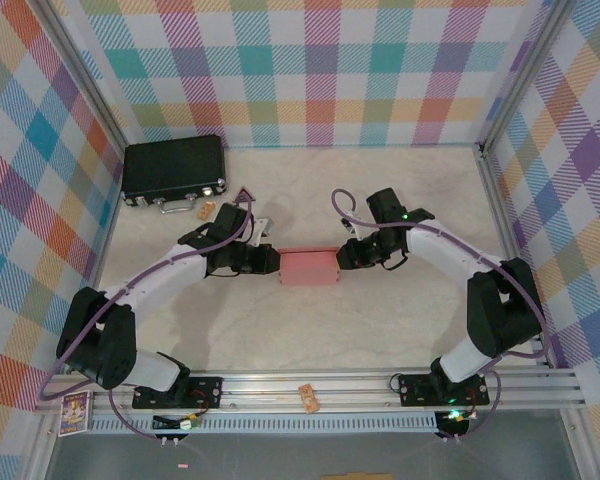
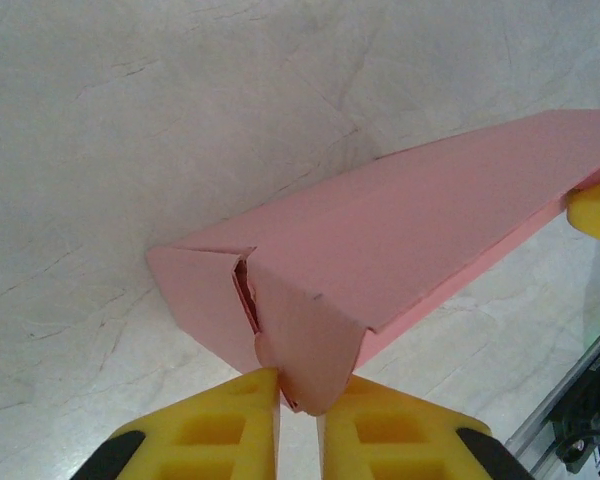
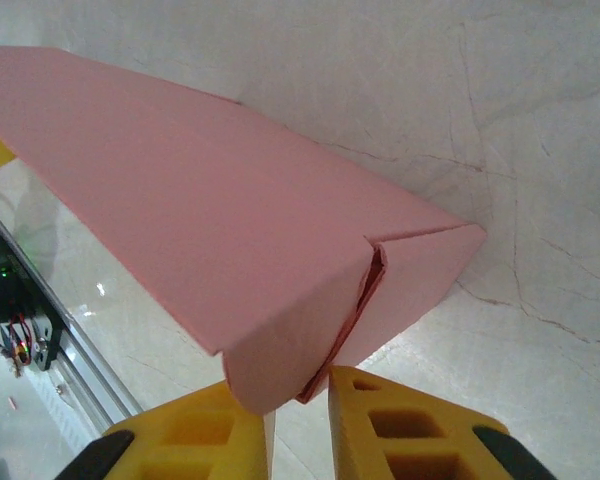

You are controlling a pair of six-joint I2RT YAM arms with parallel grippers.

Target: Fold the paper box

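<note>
The paper box (image 1: 310, 268) is a small salmon-pink rectangular box in the middle of the table, lying lengthwise between my two grippers. My left gripper (image 1: 270, 262) is at its left end. In the left wrist view the box (image 2: 410, 230) runs away to the upper right, and the rounded end flap's tip sits between the nearly closed yellow fingers of the left gripper (image 2: 300, 390). My right gripper (image 1: 346, 255) is at the other end. There the box (image 3: 200, 220) shows a slightly gaping end flap, whose lower edge sits between the tips of the right gripper (image 3: 300, 392).
A black hard case (image 1: 175, 172) with metal latches lies at the back left. A small triangular tag (image 1: 245, 195) and a small orange piece (image 1: 206, 209) lie near it. An aluminium rail (image 1: 380, 385) runs along the near edge. Checked walls close in three sides.
</note>
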